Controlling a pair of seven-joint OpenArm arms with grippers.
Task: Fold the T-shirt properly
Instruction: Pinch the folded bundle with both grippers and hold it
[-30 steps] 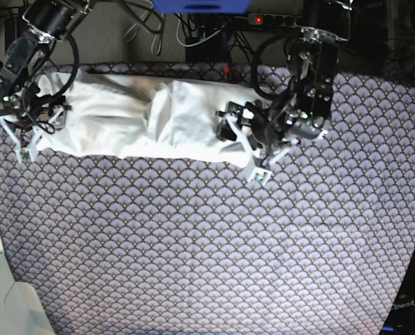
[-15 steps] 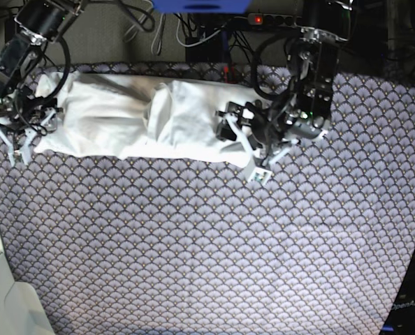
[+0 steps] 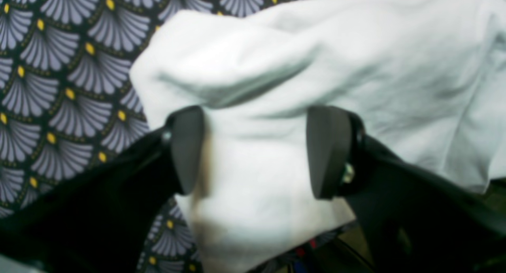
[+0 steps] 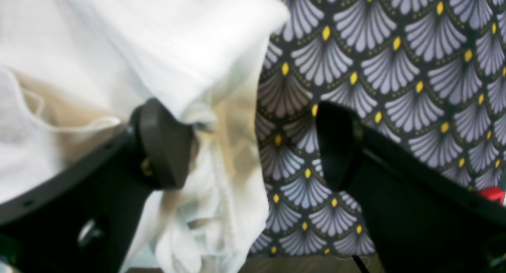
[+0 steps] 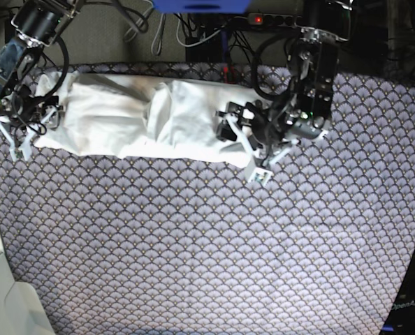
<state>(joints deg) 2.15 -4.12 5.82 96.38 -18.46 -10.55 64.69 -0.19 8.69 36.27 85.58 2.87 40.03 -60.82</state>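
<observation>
Fan-patterned counter (image 5: 207,237) carries the T-shirt (image 5: 144,118); your left end effector (image 3: 257,150) straddles cloth half-open, right end effector (image 4: 253,146) wide, empty: grab both ends evenly.

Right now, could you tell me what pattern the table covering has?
The table covering shows grey-lilac fan scallops with yellow dots on black, clearest in the right wrist view.

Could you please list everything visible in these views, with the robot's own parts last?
T-shirt: one, white, lying in a long rumpled band along the far edge of the cloth.
Patterned cloth: one, dark with pale grey fans and yellow dots, covering the table.
Power strip: one, dark with a red light, behind the table among cables.
Left gripper: one, black, jaws apart with shirt fabric between them, at the shirt's end.
Right gripper: one, black, jaws wide open at the shirt's other end, one astride its edge.
</observation>
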